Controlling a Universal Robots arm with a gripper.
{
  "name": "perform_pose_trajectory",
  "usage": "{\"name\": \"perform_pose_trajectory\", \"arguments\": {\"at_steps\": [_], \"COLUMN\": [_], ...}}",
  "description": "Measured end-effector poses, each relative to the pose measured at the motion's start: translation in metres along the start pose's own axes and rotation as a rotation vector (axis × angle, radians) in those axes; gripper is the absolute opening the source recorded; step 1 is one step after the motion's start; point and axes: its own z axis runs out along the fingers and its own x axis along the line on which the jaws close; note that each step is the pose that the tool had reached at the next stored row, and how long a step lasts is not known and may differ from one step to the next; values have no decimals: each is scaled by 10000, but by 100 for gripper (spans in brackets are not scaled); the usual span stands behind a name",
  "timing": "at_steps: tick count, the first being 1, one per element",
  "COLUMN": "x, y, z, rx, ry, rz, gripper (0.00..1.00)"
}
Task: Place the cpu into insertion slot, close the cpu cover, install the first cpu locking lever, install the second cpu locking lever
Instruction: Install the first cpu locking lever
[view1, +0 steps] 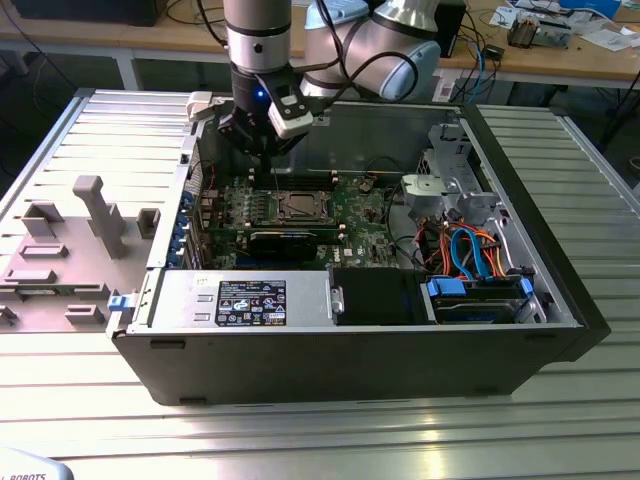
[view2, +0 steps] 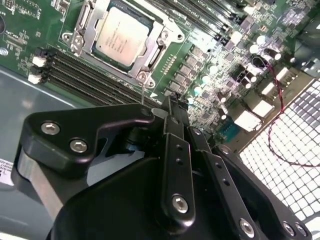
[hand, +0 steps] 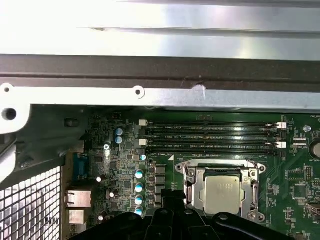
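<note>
The gripper (view1: 262, 150) hangs over the open computer case (view1: 520, 350), above the back edge of the green board (view1: 365, 215), and its black fingers (view2: 172, 150) look pressed together with a thin lever between them. On the board, the chip (view2: 121, 36) sits flat in its socket (hand: 222, 192), silver top showing. The metal cover frame (view2: 89, 20) lies down around it, window over the chip. The thin lever (view2: 143, 92) stands up just beside the socket corner, held by the fingertips.
</note>
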Motion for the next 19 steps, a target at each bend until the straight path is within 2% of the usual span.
{"name": "perform_pose_trajectory", "arguments": {"at_steps": [1, 5, 7, 10, 15, 19], "x": [0, 4, 6, 4, -48, -61], "y": [23, 75, 97, 135, 135, 135], "z": [0, 1, 1, 2, 2, 3], "rx": [-19, -209, -253, -260, -260, -261], "ry": [1, -2, -3, -2, 5, 5], "rz": [-2, -7, -18, -52, -84, -84], "gripper": [11, 11, 11, 11, 11, 11]}}
